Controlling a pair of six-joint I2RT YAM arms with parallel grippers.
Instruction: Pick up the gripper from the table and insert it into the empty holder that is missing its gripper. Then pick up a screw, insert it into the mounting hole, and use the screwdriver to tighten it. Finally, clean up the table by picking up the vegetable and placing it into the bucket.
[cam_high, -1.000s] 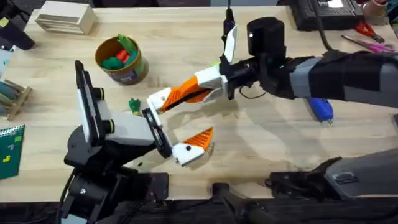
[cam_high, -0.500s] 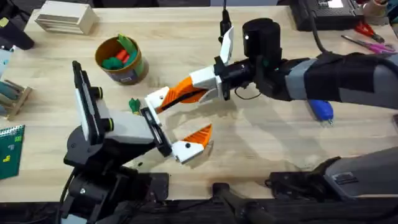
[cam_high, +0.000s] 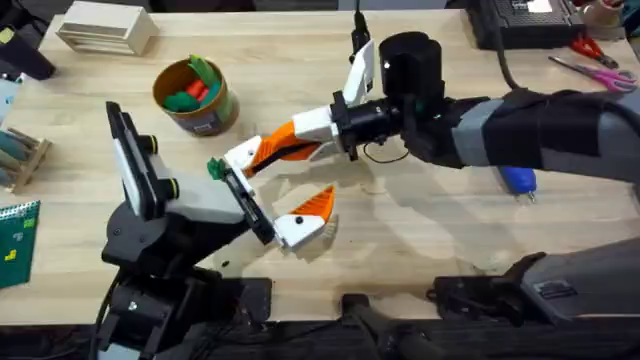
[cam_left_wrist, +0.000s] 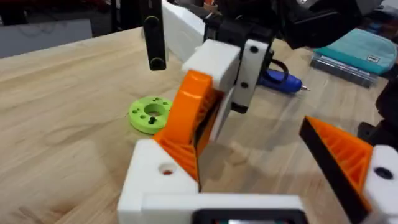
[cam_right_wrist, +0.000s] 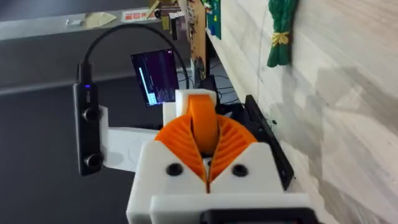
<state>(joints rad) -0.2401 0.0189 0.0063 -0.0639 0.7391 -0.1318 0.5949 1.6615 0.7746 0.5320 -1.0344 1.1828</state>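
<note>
Now my right gripper (cam_high: 262, 155) is clamped on the orange gripper (cam_right_wrist: 203, 124), pressing it against the empty holder (cam_left_wrist: 163, 176); left gripper (cam_high: 270, 190) spread wide.

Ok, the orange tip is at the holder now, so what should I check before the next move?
1. Right gripper shut on the gripper: ok.
2. Its lower end meets the empty holder: ok.
3. Fully seated in the holder: cannot tell.
4. Left gripper open, its other orange tip apart from the work: ok.
5. Screwdriver lying free on the table: ok.
6. Vegetable in the bucket: not ok, it lies on the table.
</note>
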